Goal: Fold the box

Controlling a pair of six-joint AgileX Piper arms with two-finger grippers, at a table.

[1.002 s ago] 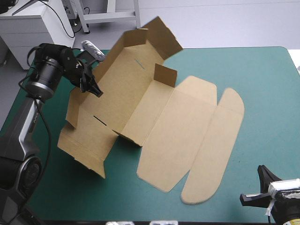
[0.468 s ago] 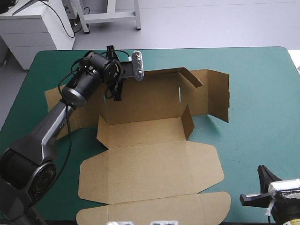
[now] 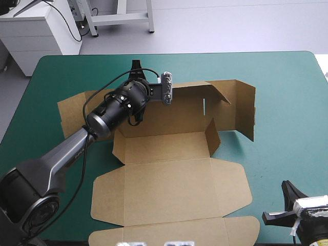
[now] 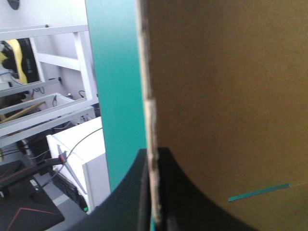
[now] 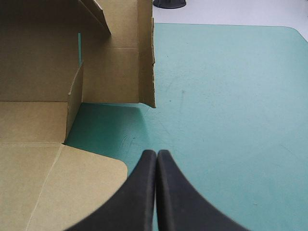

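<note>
my left pincer (image 4: 153,161): pinching the box (image 3: 169,169). The raw edge of its raised far wall runs straight between the two black fingers, which are all but pressed together on the board. Brown board fills one side of that pincer. On the other side is a strip of the teal-green bench (image 3: 287,102), then the bench's edge. A thin slot (image 4: 260,192) in the wall sits near the fingers.

my right pincer (image 5: 157,154): pressed together into one point, nothing in it, well apart from the left one. The box lies ahead of it and over toward my left arm. The rounded corner of the flat lid panel (image 5: 62,192) is just beside the fingers, a short upright flap (image 5: 74,98) is past that, and a tall upright end flap (image 5: 146,57) is farther ahead. Straight ahead is bare teal-green cover.

From above, the box is open: walls up around the left pincer, and big panels flat on the bench between the two pincers. One side flap (image 3: 72,110) stands raised beyond my left arm.
</note>
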